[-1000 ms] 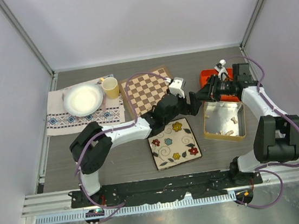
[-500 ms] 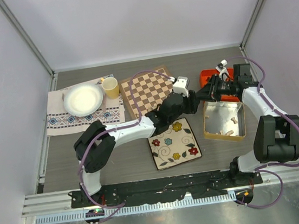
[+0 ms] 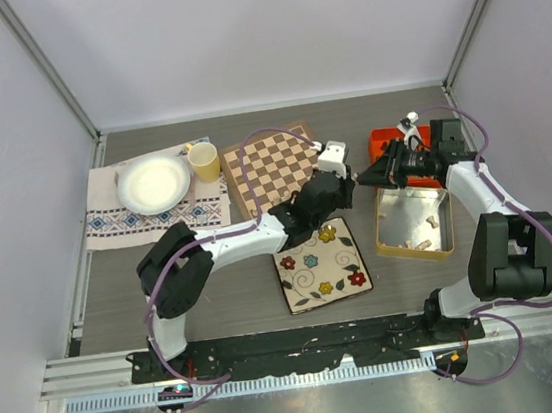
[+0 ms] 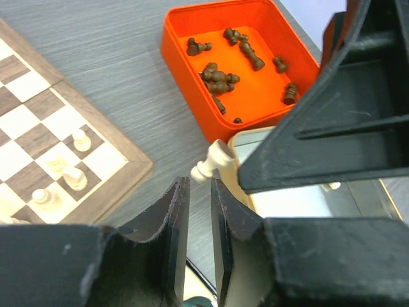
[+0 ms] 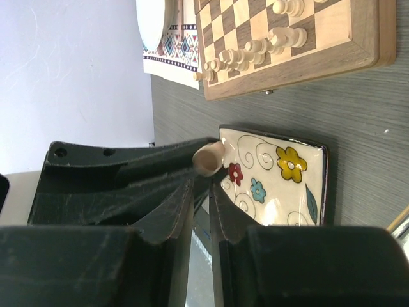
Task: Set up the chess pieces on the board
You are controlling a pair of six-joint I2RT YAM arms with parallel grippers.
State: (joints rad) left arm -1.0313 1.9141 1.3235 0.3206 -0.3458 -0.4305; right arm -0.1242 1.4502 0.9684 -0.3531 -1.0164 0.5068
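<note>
One cream piece [image 5: 208, 158] pinched in right gripper [image 5: 203, 182], held right of the board [image 3: 266, 167] — likely for placing there; left gripper [image 4: 199, 185] jaws nearly together, the piece's end between.

The left end effector [image 4: 199, 184] has drawn its jaws nearly together.

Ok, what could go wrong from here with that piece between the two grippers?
The cream piece sticks out of the right gripper between the tips of the left gripper, above the table; a poor handover grip could drop it. Other cream pieces already stand close together at the board corner, so setting another nearby could topple them.
</note>
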